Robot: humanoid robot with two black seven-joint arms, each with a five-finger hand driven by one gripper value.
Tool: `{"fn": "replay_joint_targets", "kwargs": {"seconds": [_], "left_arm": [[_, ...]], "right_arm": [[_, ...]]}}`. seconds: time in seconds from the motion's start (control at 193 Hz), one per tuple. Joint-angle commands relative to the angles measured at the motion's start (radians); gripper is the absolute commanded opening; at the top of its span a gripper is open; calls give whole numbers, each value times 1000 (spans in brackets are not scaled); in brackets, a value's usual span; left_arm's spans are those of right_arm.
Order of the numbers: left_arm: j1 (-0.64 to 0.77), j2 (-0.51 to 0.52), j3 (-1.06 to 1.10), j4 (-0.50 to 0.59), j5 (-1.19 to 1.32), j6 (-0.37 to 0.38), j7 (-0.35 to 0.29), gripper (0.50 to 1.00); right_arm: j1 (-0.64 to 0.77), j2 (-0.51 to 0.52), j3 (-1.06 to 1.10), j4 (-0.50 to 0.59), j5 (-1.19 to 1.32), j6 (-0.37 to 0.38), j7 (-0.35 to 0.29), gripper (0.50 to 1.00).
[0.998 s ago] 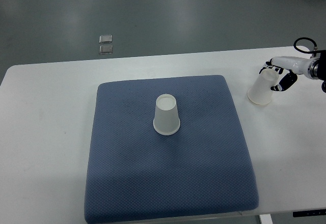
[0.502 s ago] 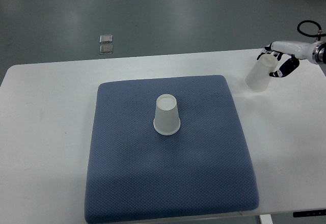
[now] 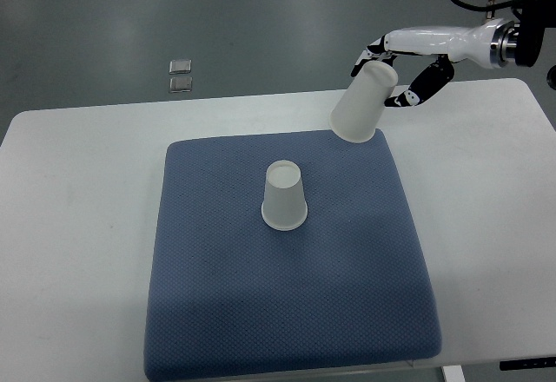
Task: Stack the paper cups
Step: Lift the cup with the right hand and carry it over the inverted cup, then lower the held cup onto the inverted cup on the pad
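right hand point(image 3: 401, 69): enters from the right edge near the top on a white arm with a black cable looped behind it; fingers curled around the closed end of a paper cup, white fingers above it, dark-tipped fingers on its right side; a firm grasp.
held cup point(image 3: 362, 102): white, tilted, closed end up inside the hand, open mouth pointing down and to the left of the hand; it is off the surface, over the back right corner of the pad.
second cup point(image 3: 284, 195): white, upside down, closed end up, wide rim resting on the pad; below and to the left of the hand, well apart from it and from the held cup; nothing touches it.
pad point(image 3: 217, 312): blue, textured, roughly square with rounded corners; lies under and to the left of the hand and takes up the middle of the table; its back right corner sits just beneath the held cup's mouth.
table point(image 3: 69, 226): white, flat; bare surface shows on either side of the pad and below the hand at the right.
floor point(image 3: 261, 17): grey-green, beyond the table's far edge, left of the hand.
floor plates point(image 3: 181, 75): two small squares set in the floor, one behind the other, far to the left of the hand.
left hand: outside the view.
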Motion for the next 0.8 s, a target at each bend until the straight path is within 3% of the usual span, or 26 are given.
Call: {"fn": "replay_joint_targets", "kwargs": {"seconds": [0.0, 0.316, 0.797], "left_arm": [[0, 0, -1, 0, 0, 0, 0, 1000], [0, 0, 0, 0, 0, 0, 0, 1000], [0, 0, 0, 0, 0, 0, 0, 1000]], "right_arm": [[54, 30, -1, 39, 0, 39, -2, 662], [131, 142, -16, 73, -6, 131, -11, 664], [116, 200, -65, 22, -40, 102, -40, 664]]}}
